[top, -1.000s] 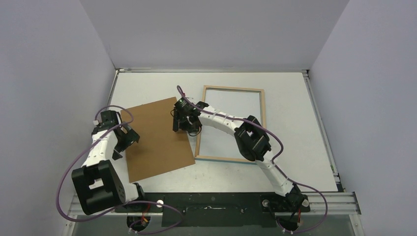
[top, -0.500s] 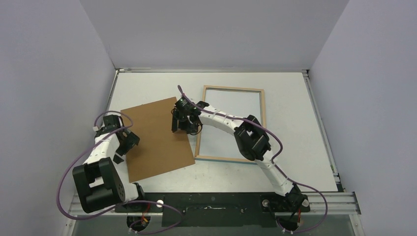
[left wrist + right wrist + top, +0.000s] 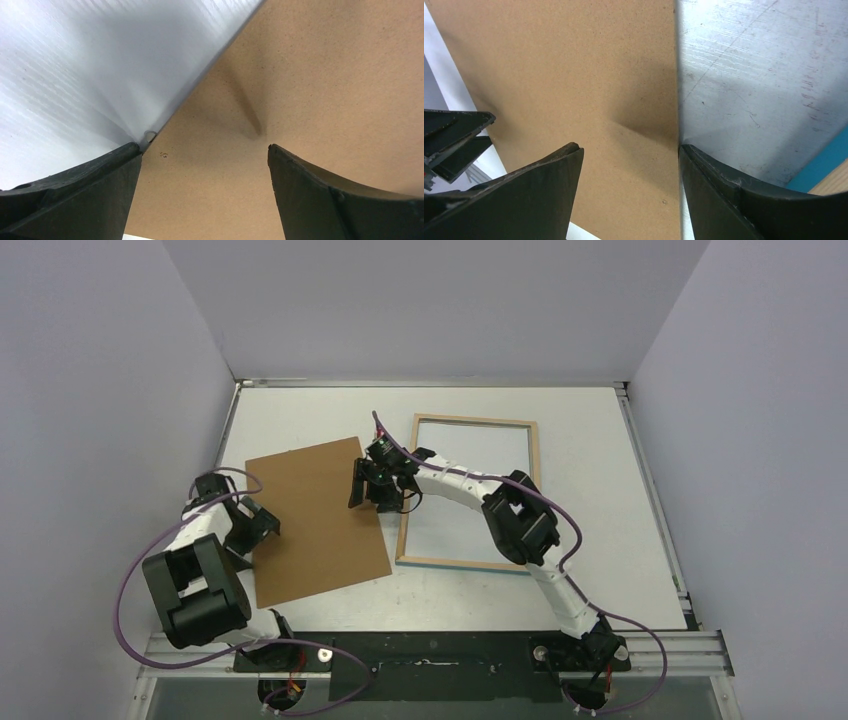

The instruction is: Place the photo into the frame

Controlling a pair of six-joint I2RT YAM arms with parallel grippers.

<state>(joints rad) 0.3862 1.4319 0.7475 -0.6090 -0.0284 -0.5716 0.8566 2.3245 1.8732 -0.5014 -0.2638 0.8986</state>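
Note:
The brown backing board (image 3: 315, 520) lies flat on the table, left of the frame (image 3: 535, 480). The frame lies flat with its light wood edges up and a pale pane inside. A turquoise strip of the frame (image 3: 824, 160) shows in the right wrist view. The photo is not in view. My left gripper (image 3: 255, 530) is open at the board's left edge, its jaws straddling that edge (image 3: 202, 150). My right gripper (image 3: 375, 490) is open at the board's right edge (image 3: 630, 147), one finger over the board (image 3: 574, 75), the other at the edge.
White table (image 3: 600, 570) with grey walls on three sides. The frame's left rail (image 3: 405, 530) lies close to the board's right edge. The left gripper's fingers (image 3: 454, 135) show across the board in the right wrist view.
My left gripper has moved down at the board's left edge. My right gripper has shifted slightly right along the board's right edge. The board has turned slightly clockwise; the frame stays put.

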